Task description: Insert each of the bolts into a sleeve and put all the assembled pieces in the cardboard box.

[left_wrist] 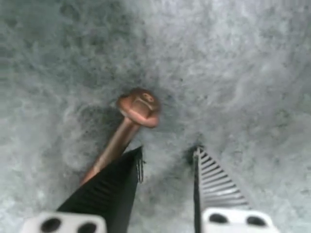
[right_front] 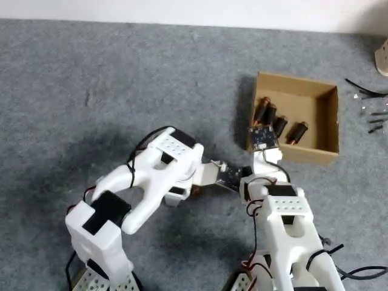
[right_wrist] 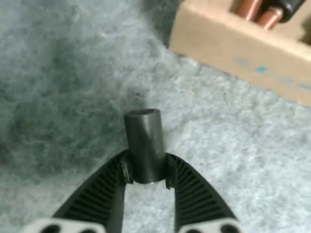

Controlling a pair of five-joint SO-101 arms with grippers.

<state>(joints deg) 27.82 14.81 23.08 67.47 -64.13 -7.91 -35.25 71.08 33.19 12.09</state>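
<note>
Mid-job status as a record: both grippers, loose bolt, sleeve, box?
left gripper: fingers open, over the carpet, holding nothing
bolt: copper, lying on the carpet, shank partly hidden behind one left finger
right gripper: shut on the sleeve
sleeve: black, open end facing away from the gripper
cardboard box: four assembled pieces visible inside

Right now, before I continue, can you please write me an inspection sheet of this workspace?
Surface: grey felt mat.
Job's things: cardboard box holds several assembled pieces; a copper bolt lies on the mat; a black sleeve is held near the box.
Clutter: thin dark scraps on the mat beyond the box.
Grippers: left gripper open, bolt beside one finger, not between them; right gripper shut on the sleeve.
Cables: black cables along both arms.
Surroundings: white strip along the mat's far edge.
</note>
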